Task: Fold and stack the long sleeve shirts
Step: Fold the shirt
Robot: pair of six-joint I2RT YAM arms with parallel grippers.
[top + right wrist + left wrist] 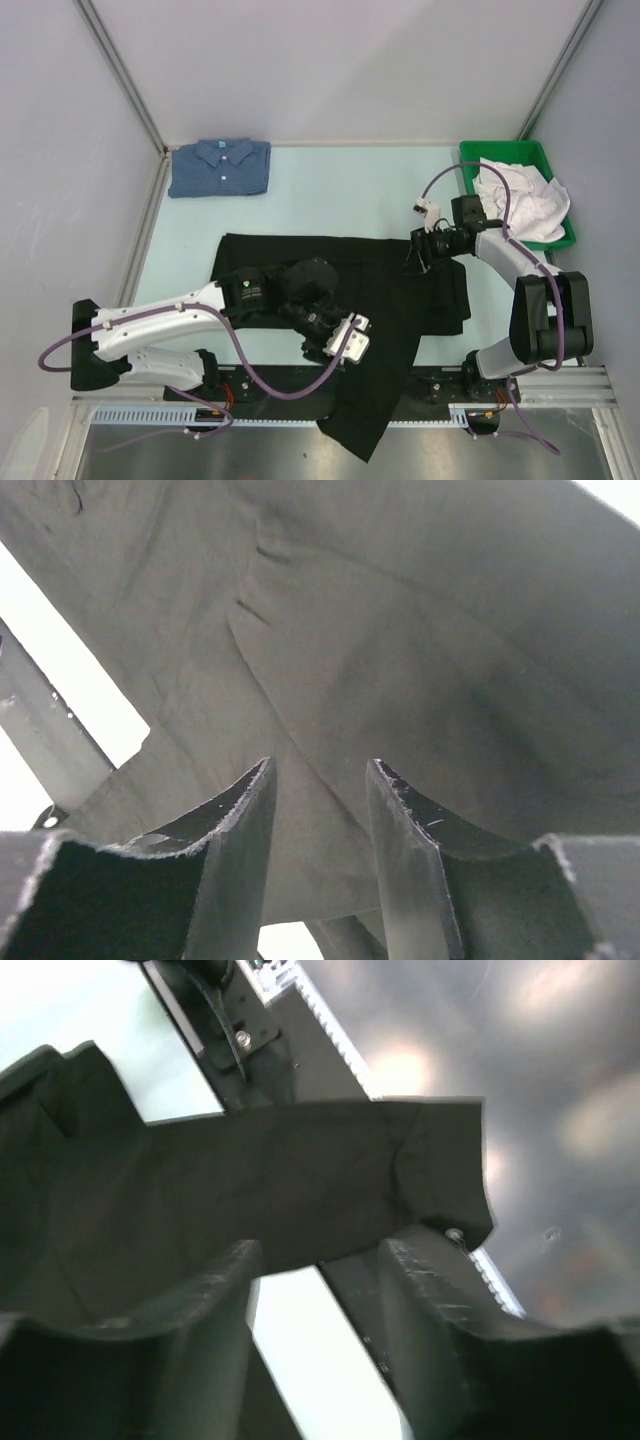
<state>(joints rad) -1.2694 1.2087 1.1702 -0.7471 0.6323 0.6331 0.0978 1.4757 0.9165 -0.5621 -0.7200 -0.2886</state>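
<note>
The black shirt (375,275) lies spread across the middle of the table, with one sleeve (360,425) hanging over the near edge. The blue shirt (220,167) lies folded at the back left. My left gripper (330,347) is open and high over the shirt's front part. In the left wrist view its jaws (320,1255) stand apart, with bare table between them and the black sleeve (250,1180) just beyond. My right gripper (415,255) is open at the shirt's right edge. In the right wrist view (320,770) it hangs close above black cloth (400,630) and holds nothing.
A green bin (500,150) at the back right holds crumpled white cloth (520,200). The toothed rail (330,1030) runs along the near table edge under the hanging sleeve. Grey walls close in the left, back and right sides.
</note>
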